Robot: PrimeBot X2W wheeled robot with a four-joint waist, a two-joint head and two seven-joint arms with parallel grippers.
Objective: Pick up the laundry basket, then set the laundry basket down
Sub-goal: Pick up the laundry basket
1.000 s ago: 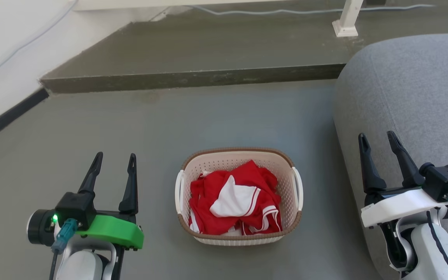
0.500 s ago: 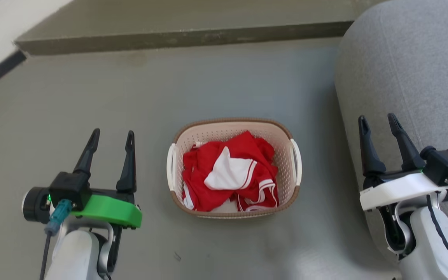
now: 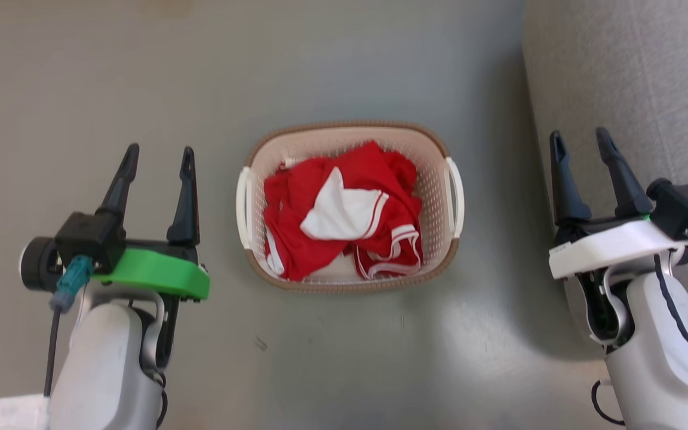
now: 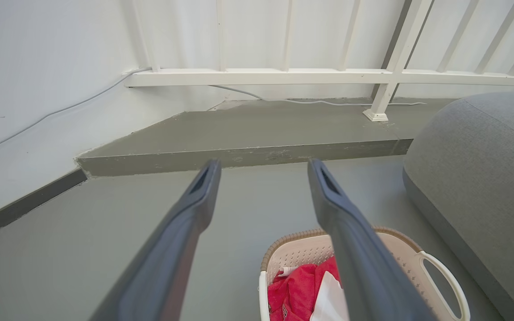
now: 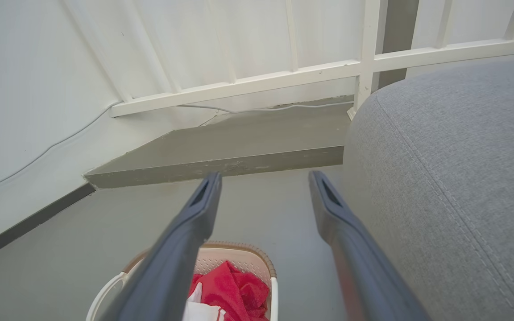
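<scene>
The laundry basket [image 3: 433, 179] stands on the grey floor in the middle of the head view, cream and perforated, with a brown rim and white side handles. Red and white clothes [image 3: 344, 209] lie in it. My left gripper [image 3: 157, 156] hovers open to its left, apart from it. Open too, my right gripper [image 3: 580, 138] is off to the basket's right, over the sofa's edge. The left wrist view has the basket [image 4: 400, 256] at the bottom right, partly behind one finger. Along the bottom edge of the right wrist view the basket [image 5: 243, 252] peeks out between the fingers.
A grey fabric sofa [image 3: 630, 77] fills the right side, close to the basket. The wrist views show a raised concrete step [image 4: 248, 133], a white railing [image 4: 328, 78] and a white wall with a cable [image 4: 51, 111] ahead.
The head camera has tilted down, so the step and railing have left the view and the basket sits higher in it. Both grippers stay open beside the basket.
</scene>
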